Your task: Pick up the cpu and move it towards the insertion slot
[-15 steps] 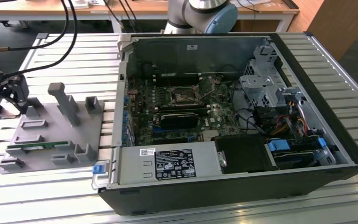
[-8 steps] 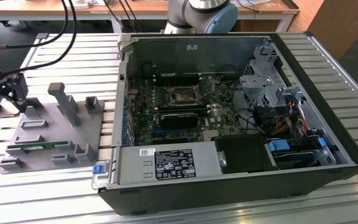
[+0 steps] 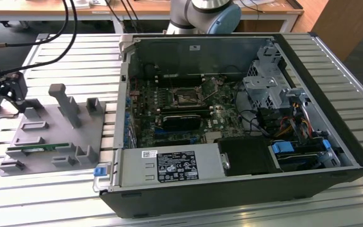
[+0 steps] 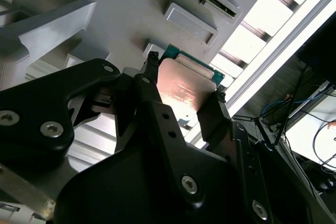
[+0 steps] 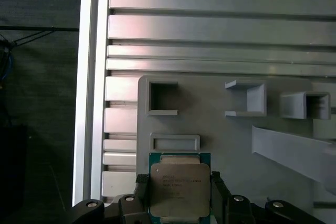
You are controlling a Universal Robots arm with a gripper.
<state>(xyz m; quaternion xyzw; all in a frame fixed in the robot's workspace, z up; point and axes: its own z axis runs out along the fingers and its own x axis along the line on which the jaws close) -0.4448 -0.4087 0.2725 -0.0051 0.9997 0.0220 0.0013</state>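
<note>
We saw the black two-finger gripper (image 5: 178, 179) clamped on the flat square silver-topped cpu (image 4: 185, 90) — grasp done. It sat over the grey fixture plate (image 3: 43, 137), well apart from the silver-framed insertion slot (image 3: 186, 98) — transfer outstanding.

Silver cpu (image 5: 180, 184) (green-edged), grey tray (image 5: 226, 145)

cpu (image 5: 180, 187) sides partly hidden behind the black fingers (image 5: 218, 192)

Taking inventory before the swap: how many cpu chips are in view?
1: the cpu is clamped in the gripper at the gray tray, at the exterior view's left. Others may hide inside the case.
</note>
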